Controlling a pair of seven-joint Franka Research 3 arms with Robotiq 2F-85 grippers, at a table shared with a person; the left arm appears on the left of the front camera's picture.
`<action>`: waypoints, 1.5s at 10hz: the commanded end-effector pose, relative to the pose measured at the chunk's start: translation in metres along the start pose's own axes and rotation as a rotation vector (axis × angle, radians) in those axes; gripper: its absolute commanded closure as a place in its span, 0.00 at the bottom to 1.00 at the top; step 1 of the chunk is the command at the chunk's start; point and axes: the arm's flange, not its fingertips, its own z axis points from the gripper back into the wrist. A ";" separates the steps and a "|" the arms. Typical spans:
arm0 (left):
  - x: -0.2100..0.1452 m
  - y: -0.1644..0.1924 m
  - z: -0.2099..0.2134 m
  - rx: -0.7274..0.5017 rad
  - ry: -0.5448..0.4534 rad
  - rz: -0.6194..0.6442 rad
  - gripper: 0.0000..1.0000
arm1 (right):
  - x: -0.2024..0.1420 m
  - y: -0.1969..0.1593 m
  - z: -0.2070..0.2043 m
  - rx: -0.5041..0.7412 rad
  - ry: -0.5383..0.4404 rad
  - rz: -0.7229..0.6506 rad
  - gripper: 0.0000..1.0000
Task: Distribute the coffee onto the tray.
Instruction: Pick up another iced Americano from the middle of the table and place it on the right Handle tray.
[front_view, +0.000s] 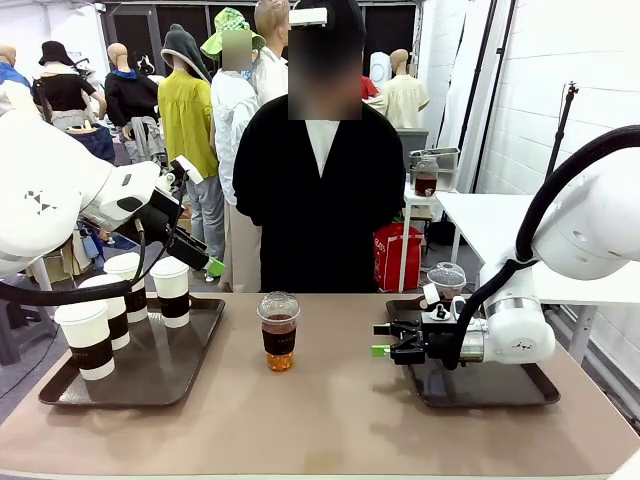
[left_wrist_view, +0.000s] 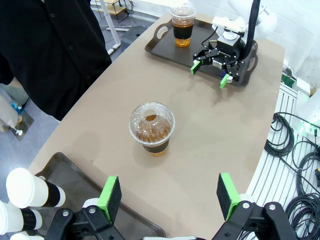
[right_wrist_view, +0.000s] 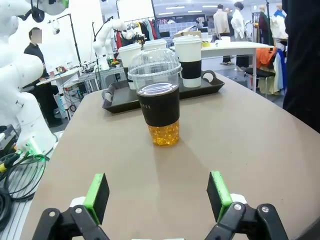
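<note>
Brown table (front_view: 330, 410) bears one dome cup (front_view: 278, 332) at its middle, between the trays; four paper cups (front_view: 171, 290) stand on the left tray (front_view: 150, 375), a second dome cup (left_wrist_view: 182, 25) on the right tray's (front_view: 490, 385) far end. Both claws gape wide and empty: right claw (front_view: 382, 339) low at its tray's inner edge, left claw (left_wrist_view: 169, 195) raised, seemingly over the left tray.

A light brown rectangular surface (front_view: 330, 420) fills the foreground. At its far edge stands 1 person in a black cardigan over a white top (front_view: 320, 190). Behind the far right corner of the surface sits a red bag with white print (front_view: 396, 260), with a white table (front_view: 490, 215) beyond it. Coiled black cables (left_wrist_view: 287, 152) lie on a ribbed, light platform beside the surface.
</note>
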 end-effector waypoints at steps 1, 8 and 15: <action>-0.001 0.001 0.000 -0.008 -0.004 0.004 0.00 | -0.003 -0.002 -0.025 -0.021 -0.012 0.019 0.00; -0.001 0.001 0.000 -0.008 -0.004 0.004 0.00 | 0.019 -0.013 -0.089 0.051 0.069 0.056 0.00; -0.001 0.001 0.000 -0.008 -0.004 0.004 0.00 | 0.016 -0.021 -0.144 0.089 0.064 0.028 0.00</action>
